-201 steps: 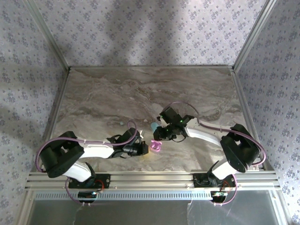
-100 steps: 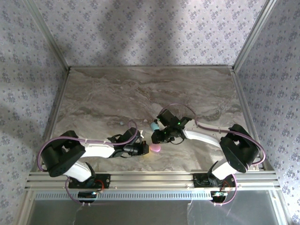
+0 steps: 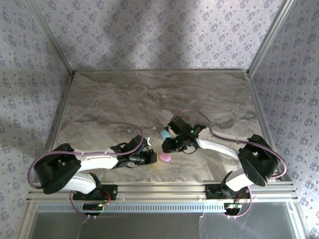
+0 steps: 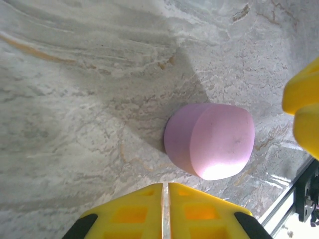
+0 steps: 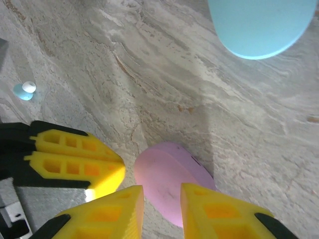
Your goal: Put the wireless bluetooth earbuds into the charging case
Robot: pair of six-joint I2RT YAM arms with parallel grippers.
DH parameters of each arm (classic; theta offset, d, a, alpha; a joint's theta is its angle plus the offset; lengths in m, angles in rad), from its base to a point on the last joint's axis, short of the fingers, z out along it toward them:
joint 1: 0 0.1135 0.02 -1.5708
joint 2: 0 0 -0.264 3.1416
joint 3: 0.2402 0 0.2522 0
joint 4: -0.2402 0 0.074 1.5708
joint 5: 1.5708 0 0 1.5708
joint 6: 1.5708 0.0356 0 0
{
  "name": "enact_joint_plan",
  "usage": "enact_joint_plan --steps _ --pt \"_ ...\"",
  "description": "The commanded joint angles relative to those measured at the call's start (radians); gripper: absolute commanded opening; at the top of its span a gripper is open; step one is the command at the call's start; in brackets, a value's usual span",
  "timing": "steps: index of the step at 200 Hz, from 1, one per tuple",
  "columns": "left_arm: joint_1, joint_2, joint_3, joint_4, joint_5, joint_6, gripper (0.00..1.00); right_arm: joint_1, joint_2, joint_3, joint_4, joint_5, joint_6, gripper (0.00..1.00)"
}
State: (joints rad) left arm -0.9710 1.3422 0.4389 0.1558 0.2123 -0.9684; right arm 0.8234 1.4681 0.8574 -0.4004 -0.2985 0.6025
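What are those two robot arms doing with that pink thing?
They are meant to put earbuds into a charging case. The pink case lies closed on the table between the two grippers. The left gripper is shut and sits just beside it. The right gripper hovers close over it, jaws a little apart, holding nothing. A blue case and a tiny blue earbud lie nearby, untouched.
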Motion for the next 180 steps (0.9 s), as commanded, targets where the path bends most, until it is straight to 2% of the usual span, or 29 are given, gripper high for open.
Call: enact_joint_plan --steps 1,41,79,137,144,164,171,180 --pt "-0.006 -0.090 0.007 -0.111 -0.058 0.022 0.17 0.002 -0.045 0.041 -0.111 0.048 0.008 0.30" --pt "-0.005 -0.209 0.021 -0.253 -0.115 0.044 0.28 0.006 -0.083 0.060 -0.160 0.088 0.018 0.41" --pt "0.009 -0.312 0.015 -0.349 -0.151 0.059 0.41 0.019 -0.097 0.053 -0.170 0.138 0.084 0.58" --pt "0.080 -0.449 -0.012 -0.437 -0.150 0.081 0.71 0.092 -0.089 0.052 -0.173 0.225 0.169 0.93" --pt "0.093 -0.469 -0.016 -0.449 -0.145 0.083 0.77 0.100 -0.085 0.053 -0.173 0.238 0.185 0.97" --pt "0.121 -0.522 -0.013 -0.500 -0.139 0.090 0.90 0.114 -0.077 0.055 -0.172 0.262 0.226 1.00" --pt "0.128 -0.540 -0.011 -0.517 -0.137 0.097 0.99 0.119 -0.071 0.061 -0.175 0.274 0.244 1.00" --pt "0.136 -0.562 -0.011 -0.542 -0.137 0.103 1.00 0.128 -0.060 0.075 -0.194 0.302 0.277 1.00"
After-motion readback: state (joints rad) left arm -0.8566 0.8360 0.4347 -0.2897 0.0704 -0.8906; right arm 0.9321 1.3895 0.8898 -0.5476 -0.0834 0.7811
